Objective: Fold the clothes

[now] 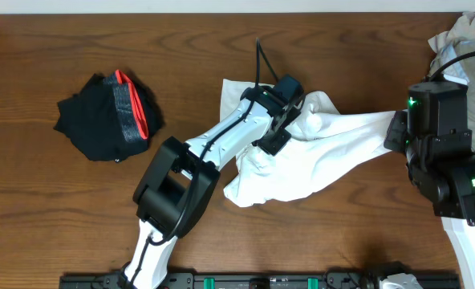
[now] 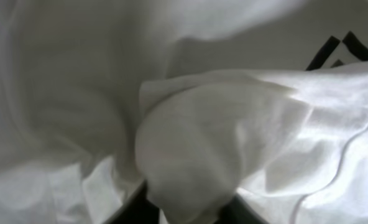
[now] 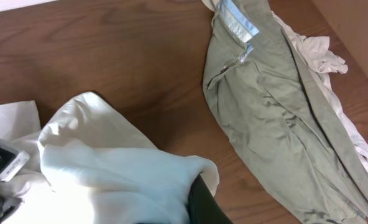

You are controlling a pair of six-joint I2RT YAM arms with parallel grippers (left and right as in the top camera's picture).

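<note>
White T-shirt [image 1: 334,156] lies bunched, creased and pulled sideways

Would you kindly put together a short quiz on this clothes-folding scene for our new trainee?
1. True or false: the black garment touches the white T-shirt.
2. What is the left gripper shut on? A) the black garment B) the white T-shirt C) nothing
3. What colour edges the grey band on the black garment?
Key: 1 false, bare table lies between them; 2 B; 3 red.
</note>
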